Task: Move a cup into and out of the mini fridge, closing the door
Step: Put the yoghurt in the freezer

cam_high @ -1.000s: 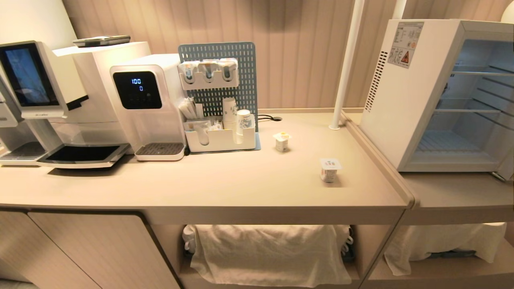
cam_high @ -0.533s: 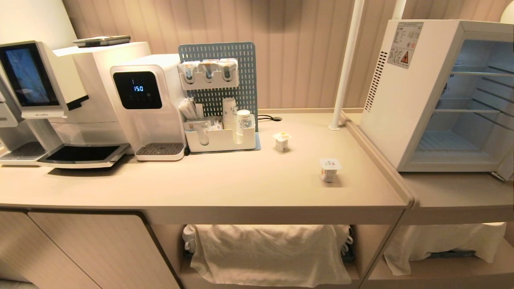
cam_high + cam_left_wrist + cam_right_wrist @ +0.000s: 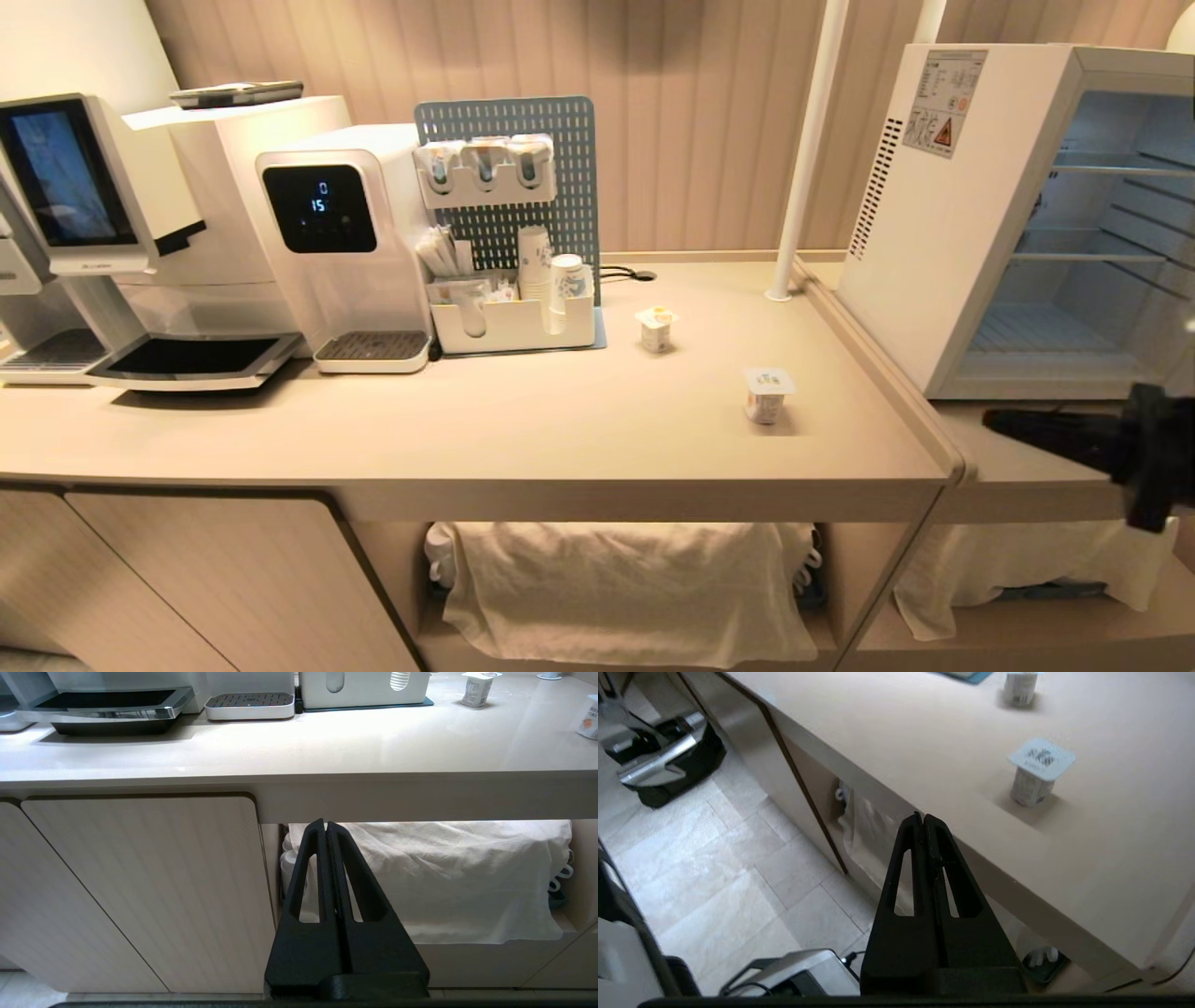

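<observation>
Two small sealed cups stand on the beige counter: one nearer the front (image 3: 766,394) (image 3: 1038,772) (image 3: 589,718), one further back (image 3: 656,329) (image 3: 1020,686) (image 3: 479,688). The white mini fridge (image 3: 943,233) stands at the right with its inside and wire shelves showing; its door is out of view. My right gripper (image 3: 991,419) (image 3: 923,817) is shut and empty. It hangs in front of the fridge over the lower counter's front edge, pointing left, well right of the nearer cup. My left gripper (image 3: 325,823) is shut and empty, parked low before the cupboard.
A coffee machine (image 3: 84,215), a water dispenser (image 3: 345,252) and a pegboard organiser with paper cups (image 3: 513,280) line the counter's back left. A white pole (image 3: 803,159) rises beside the fridge. White cloth (image 3: 625,588) hangs in the shelf below.
My right arm has moved into the head view at the right, gripper shut. The cups, the fridge and the left arm have not moved.
</observation>
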